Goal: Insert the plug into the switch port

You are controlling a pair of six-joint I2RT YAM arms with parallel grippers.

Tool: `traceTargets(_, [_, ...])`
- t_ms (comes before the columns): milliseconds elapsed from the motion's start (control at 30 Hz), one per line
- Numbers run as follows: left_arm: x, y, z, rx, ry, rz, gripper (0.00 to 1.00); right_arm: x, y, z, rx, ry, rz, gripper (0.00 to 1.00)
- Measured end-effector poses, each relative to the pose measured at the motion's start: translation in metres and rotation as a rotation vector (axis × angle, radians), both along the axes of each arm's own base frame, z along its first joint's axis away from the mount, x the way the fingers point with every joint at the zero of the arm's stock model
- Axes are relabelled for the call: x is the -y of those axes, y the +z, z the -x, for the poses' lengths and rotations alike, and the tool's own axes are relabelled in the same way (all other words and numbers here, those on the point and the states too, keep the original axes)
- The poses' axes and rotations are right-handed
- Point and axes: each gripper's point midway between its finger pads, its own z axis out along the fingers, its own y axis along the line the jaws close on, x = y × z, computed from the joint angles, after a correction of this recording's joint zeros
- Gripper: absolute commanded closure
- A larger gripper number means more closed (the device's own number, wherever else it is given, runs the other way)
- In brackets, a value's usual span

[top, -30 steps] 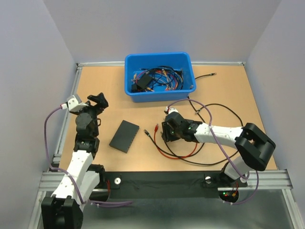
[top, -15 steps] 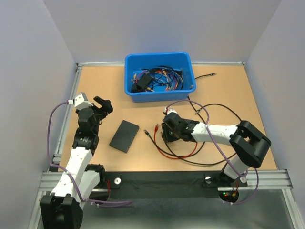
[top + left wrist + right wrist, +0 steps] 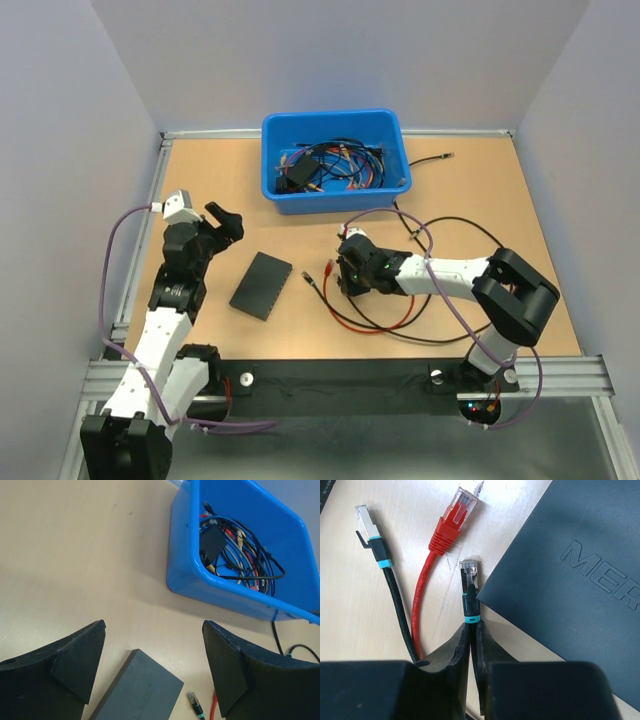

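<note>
1. Right gripper [image 3: 472, 632] was pinched on a thin black cable [image 3: 469, 582].
2. Red-booted plug [image 3: 454, 524] lay loose on the table [image 3: 350, 605], beside the matte slab switch [image 3: 570, 580].
3. Left gripper [image 3: 154, 625] jaws gaped wide.

Tan table [image 3: 480, 180], pale grey walls [image 3: 350, 50]

The pale wood-look tabletop [image 3: 480, 200] is matt and smooth; the blue plastic bin [image 3: 235, 597] is glossy; the dark grey slab-shaped switch [image 3: 570, 595] is matt, with moulded lettering; the red-booted plug [image 3: 452, 522] has a clear, shiny plastic tip and a duller boot; the thin black cable [image 3: 469, 597] has a smooth sheath.
</note>
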Motion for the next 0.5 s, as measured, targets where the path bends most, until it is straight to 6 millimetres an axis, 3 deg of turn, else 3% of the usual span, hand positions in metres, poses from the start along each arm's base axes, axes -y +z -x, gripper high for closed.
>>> traceTargets(67, [0.006,-0.001,0.001,-0.004,-0.025,0.000,0.12,0.000,0.000,0.000,0.001,0.003,0.002,0.99])
traceTargets(200, [0.024,0.002,0.004,-0.009,-0.103,0.004,0.06,0.000,0.001,0.000,0.006,0.017,0.005,1.00])
traceTargets(300, [0.046,0.018,0.004,0.010,-0.174,0.009,0.06,-0.001,0.008,0.001,0.017,0.034,-0.009,0.99])
traceTargets(433, [0.096,0.048,0.010,0.059,-0.325,0.032,0.08,-0.008,0.042,0.001,0.067,0.066,-0.085,1.00])
traceTargets(500, [0.115,0.053,0.014,0.065,-0.384,0.053,0.14,-0.010,0.060,0.002,0.095,0.081,-0.127,1.00])
